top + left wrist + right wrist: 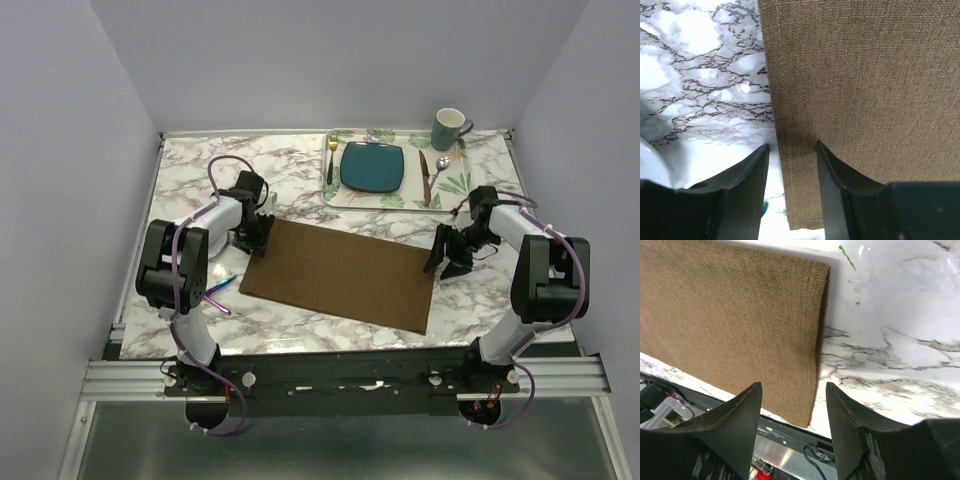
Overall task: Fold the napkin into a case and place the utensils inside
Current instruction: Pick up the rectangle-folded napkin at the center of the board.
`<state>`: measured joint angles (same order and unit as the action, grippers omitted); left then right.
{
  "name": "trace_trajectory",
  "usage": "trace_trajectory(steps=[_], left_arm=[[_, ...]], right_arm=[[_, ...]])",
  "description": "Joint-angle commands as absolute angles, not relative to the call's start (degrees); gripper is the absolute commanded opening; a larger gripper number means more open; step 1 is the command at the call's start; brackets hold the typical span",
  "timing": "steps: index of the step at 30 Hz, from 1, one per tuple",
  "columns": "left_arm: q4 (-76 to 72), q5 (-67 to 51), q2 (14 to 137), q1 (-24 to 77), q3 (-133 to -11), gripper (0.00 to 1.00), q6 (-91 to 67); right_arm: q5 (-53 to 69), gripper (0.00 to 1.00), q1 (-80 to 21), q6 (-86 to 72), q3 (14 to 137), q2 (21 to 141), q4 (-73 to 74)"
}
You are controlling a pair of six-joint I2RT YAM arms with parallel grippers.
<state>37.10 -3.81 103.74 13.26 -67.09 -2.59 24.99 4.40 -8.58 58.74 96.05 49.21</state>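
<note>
The brown napkin (345, 272) lies flat on the marble table as a long rectangle, slanting from upper left to lower right. My left gripper (252, 238) hovers over its left short edge, open, and that hemmed edge runs between the fingers in the left wrist view (792, 145). My right gripper (448, 258) stands open at the right short edge, the napkin's (730, 315) near corner showing between its jaws (794, 385). Neither holds anything. The iridescent utensils (220, 295) lie on the table beside the left arm, left of the napkin (865, 75).
At the back right a leaf-printed placemat (455, 185) carries a teal plate (372, 166), a gold fork (331, 158), a dark knife (424, 176) and a spoon (440, 168). A grey mug (449, 127) stands on its back right corner. The table's front rail (350, 375) lies close below the napkin.
</note>
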Motion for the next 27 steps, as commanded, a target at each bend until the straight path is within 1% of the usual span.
trace_trajectory(steps=[1,4,5,6,8,9,11,16,21,24,26,27], left_arm=[[35.9,-0.9,107.0,13.8,-67.1,0.47,-2.8],[36.8,1.0,109.4,13.3,-68.2,0.42,-3.2],[36.8,1.4,109.8,13.0,-68.6,0.38,-3.3],[36.6,1.3,110.2,12.1,-68.7,0.29,-3.2],[36.6,0.9,110.6,11.3,-69.8,0.21,-2.1],[37.0,0.6,110.5,11.1,-70.3,0.11,-1.7],[37.8,0.1,110.1,10.4,-72.2,0.0,-1.0],[39.9,-5.4,104.2,10.6,-75.2,0.0,0.3],[44.1,-10.8,97.8,14.1,-77.2,0.0,0.7],[45.3,-16.0,95.5,17.5,-77.6,0.0,-0.8],[45.5,-18.0,95.0,19.7,-77.9,0.0,-3.2],[45.4,-21.0,95.0,21.9,-78.0,0.0,-3.9]], right_arm=[[23.5,0.62,4.3,-9.1,60.5,98.1,50.4],[23.6,0.62,4.3,-9.1,61.1,98.4,50.4],[23.7,0.62,4.3,-9.1,61.2,98.7,50.5],[23.7,0.61,4.3,-9.1,61.3,98.7,50.5],[23.8,0.61,4.3,-9.1,61.3,98.7,50.5],[24.3,0.61,4.3,-8.9,61.3,98.6,50.5],[24.6,0.6,4.3,-8.8,60.9,98.4,50.5],[27.4,0.56,4.3,-8.6,59.7,97.9,50.2],[28.7,0.55,4.3,-9.1,58.4,99.0,49.1],[29.0,0.51,4.3,-9.5,58.4,100.2,48.9],[29.3,0.45,4.3,-9.5,58.4,101.2,48.8],[29.7,0.43,4.3,-9.5,58.4,101.8,48.7]])
